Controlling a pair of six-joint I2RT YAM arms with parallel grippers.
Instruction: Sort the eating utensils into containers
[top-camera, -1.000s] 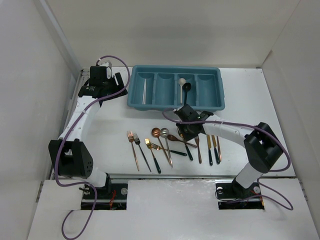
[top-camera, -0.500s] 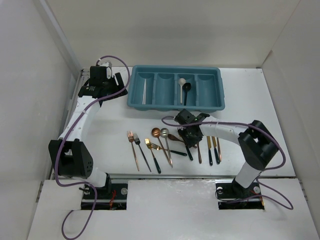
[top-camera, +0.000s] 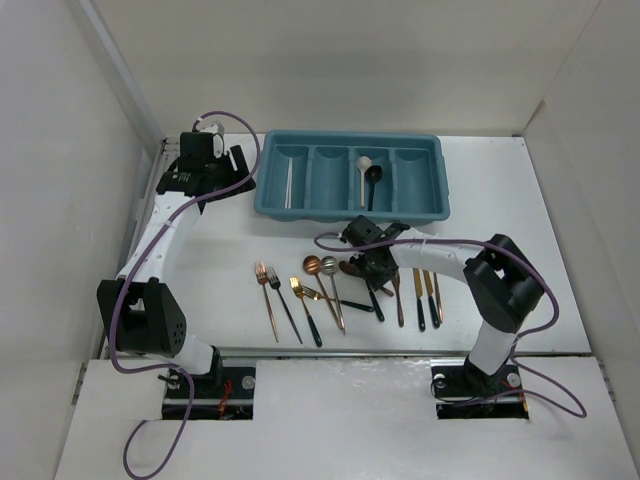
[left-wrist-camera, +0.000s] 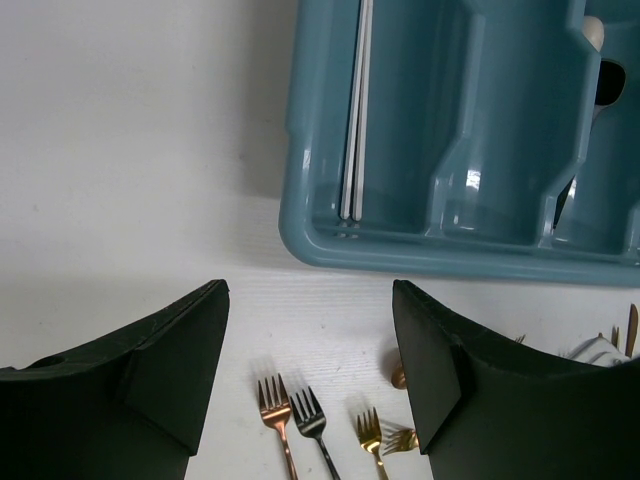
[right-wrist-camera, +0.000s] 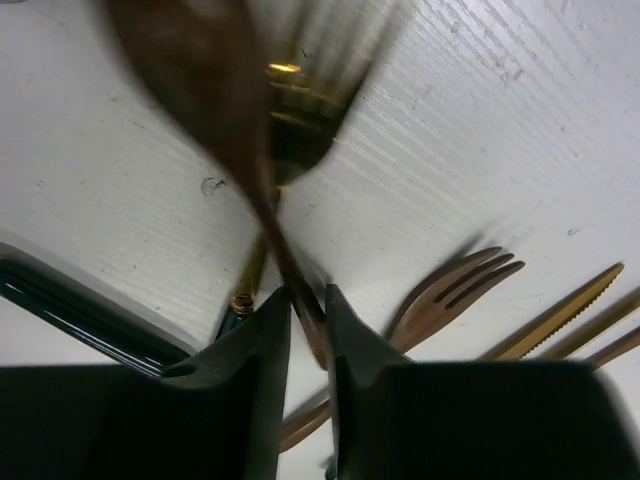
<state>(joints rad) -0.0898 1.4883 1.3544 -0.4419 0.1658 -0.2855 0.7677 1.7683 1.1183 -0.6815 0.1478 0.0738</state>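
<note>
Wooden spoon (right-wrist-camera: 190, 70) tight in barely-parted right pincer (right-wrist-camera: 308, 312)

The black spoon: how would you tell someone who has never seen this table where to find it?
At the far side of the white table sits a teal tray with four long compartments. The third from the left, seen from above, holds two spoons side by side. The black spoon is the right-hand one, dark against its white spoon neighbour.
</note>
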